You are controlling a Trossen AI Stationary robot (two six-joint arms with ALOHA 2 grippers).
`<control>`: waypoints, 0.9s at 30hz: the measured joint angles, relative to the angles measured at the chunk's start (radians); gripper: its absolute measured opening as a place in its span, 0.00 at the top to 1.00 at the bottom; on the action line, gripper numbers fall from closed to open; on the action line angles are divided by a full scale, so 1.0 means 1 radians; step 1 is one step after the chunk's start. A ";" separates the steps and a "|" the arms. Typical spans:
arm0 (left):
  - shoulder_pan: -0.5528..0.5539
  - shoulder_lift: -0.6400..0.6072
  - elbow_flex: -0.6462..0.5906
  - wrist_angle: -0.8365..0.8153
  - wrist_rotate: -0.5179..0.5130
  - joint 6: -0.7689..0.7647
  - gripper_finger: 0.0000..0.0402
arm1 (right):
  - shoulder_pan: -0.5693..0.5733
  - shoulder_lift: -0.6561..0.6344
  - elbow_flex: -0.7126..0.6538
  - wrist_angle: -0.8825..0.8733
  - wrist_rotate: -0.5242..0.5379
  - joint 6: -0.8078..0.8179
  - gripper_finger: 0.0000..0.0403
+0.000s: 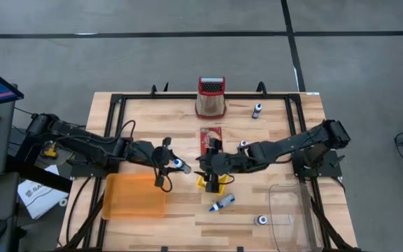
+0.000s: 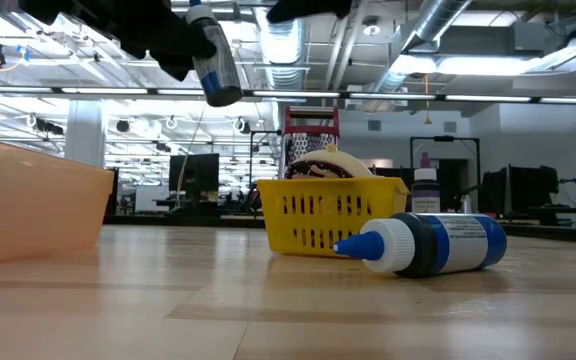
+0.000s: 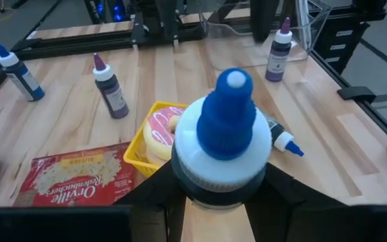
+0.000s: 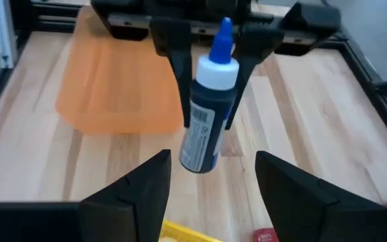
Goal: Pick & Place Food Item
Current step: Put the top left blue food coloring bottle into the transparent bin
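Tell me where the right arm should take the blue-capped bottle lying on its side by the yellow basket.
Grip the blue-capped plastic bottle across its dark round body, coming straight down from above. It lies flat on the wooden table, nozzle tapering, so the middle offers the widest hold; set the jaws across its length, probably clear of the yellow basket.

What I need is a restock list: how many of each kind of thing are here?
Squeeze bottles: 5
Bins: 2
Yellow basket: 1
Donut: 1
Popcorn bag: 1
Grater: 1
Total: 11
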 joint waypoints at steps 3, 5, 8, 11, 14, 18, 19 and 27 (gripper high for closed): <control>0.000 0.002 0.000 0.001 0.000 -0.004 0.71 | -0.003 0.000 0.070 -0.072 -0.004 -0.024 0.48; 0.000 0.020 0.000 0.019 0.005 -0.004 0.71 | -0.003 0.000 0.121 -0.114 -0.014 -0.040 0.48; 0.000 0.063 -0.001 0.052 0.006 -0.006 0.71 | -0.012 0.005 0.193 -0.175 -0.055 -0.044 0.48; 0.000 0.114 0.021 0.044 0.023 -0.005 0.71 | -0.023 0.046 0.241 -0.278 -0.084 -0.033 0.48; 0.000 0.145 0.062 0.045 0.033 -0.005 0.71 | -0.032 0.100 0.286 -0.330 -0.137 -0.027 0.48; -0.005 0.183 0.090 0.034 0.057 -0.002 0.71 | -0.034 0.157 0.368 -0.389 -0.171 -0.047 0.48; -0.009 0.191 0.096 0.038 0.058 -0.002 0.71 | -0.034 0.163 0.380 -0.403 -0.170 -0.051 0.48; -0.021 0.193 0.099 0.061 0.058 0.000 0.71 | -0.037 0.162 0.391 -0.387 -0.180 -0.053 0.49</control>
